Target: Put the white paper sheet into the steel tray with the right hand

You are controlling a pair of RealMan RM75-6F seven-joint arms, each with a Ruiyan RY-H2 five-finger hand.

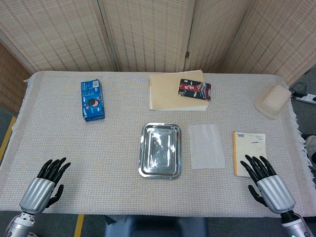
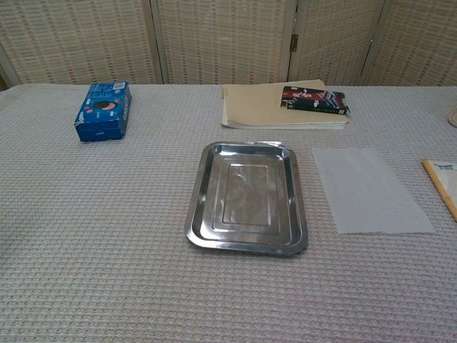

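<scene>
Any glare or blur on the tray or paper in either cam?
Head view: steel tray shows bright patchy reflections; white paper sheet is low-contrast against the cloth but sharp. Chest view: tray glare milder, paper edges clear; no motion blur.

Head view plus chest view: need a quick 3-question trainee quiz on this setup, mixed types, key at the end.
1. True or false: the white paper sheet already lies inside the steel tray.
2. Multiple choice: what lies just in front of the right hand? A) blue snack box B) yellow notebook C) red packet
3. Fill in: the red packet rests on the ____ folder.

Key:
1. False; the sheet lies flat on the table beside the tray, which is empty.
2. B, the yellow notebook.
3. Beige; the beige folder is beyond the tray.
</scene>
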